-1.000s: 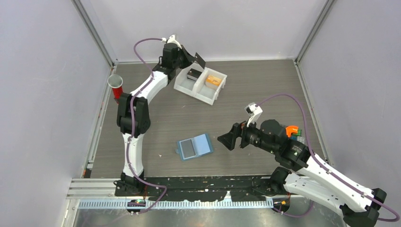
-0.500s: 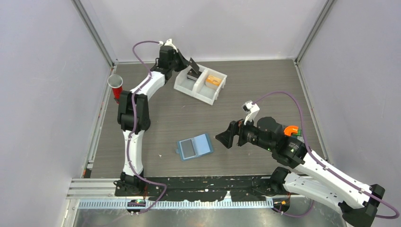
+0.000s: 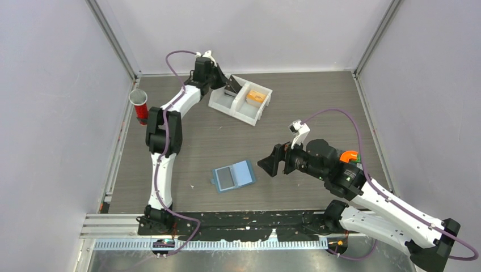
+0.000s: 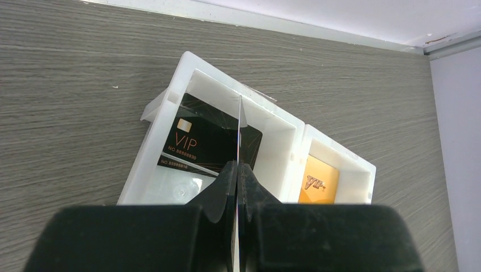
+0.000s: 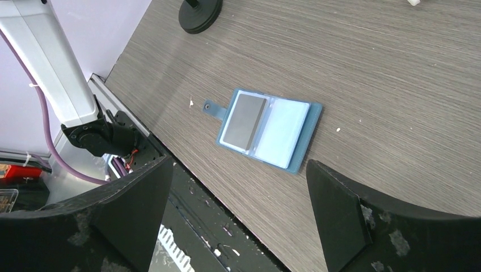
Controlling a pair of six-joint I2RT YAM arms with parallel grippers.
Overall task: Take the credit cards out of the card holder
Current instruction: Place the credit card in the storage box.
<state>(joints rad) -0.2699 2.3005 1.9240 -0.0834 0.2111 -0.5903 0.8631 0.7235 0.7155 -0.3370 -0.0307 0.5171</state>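
The left jaws, at the far left of the counter, are clamped on a dark card (image 4: 240, 127) held edge-on over the left compartment of a white tray (image 4: 144, 164). From the jaws the card slants down into that compartment; whether it touches the black card (image 4: 198, 144) lying flat there cannot be told. That black card reads "VIP" in gold beside a chip, above a line starting "NO 8888", its last digits too small to trust. The right compartment holds an orange card (image 4: 319, 181) with "VIP" in script. The holder (image 3: 234, 177) lies open near the counter's near edge. Its long axis runs left to right, and one grey card (image 5: 244, 118) sits in its left half, long side running near to far. The right half shows only a pale sleeve. The right jaws stand wide apart just right of the holder, and that arm is much the nearer to it.
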